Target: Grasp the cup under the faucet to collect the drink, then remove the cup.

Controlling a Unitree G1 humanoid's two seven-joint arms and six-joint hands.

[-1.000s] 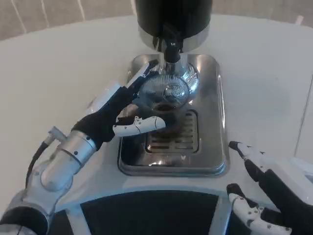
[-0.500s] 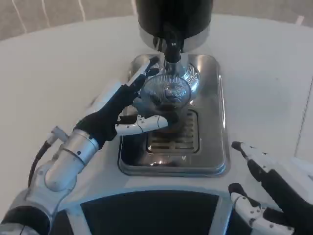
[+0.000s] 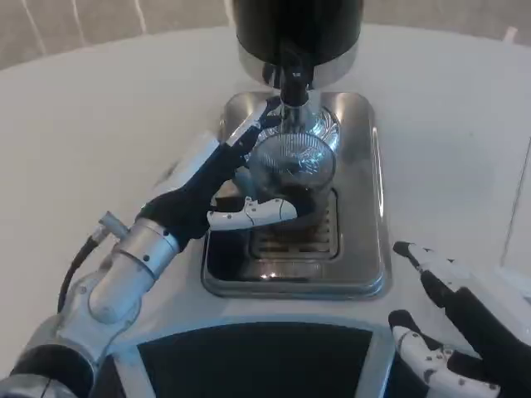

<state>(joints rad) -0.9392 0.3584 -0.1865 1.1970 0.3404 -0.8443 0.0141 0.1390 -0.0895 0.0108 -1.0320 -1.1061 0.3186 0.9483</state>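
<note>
The left hand [image 3: 217,189] is wrapped around the clear ribbed glass cup [image 3: 289,168], which holds dark drink and is held up above the shiny steel drip tray [image 3: 375,199] under the black faucet [image 3: 294,83] of the black-and-silver dispenser [image 3: 297,29]. The right hand [image 3: 455,330] hangs above the white worktop [image 3: 99,108] well apart from the tray, fingers spread and holding nothing.

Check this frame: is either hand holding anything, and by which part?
The left hand grips the clear cup around its side wall, under the faucet. The right hand holds nothing, fingers apart.
</note>
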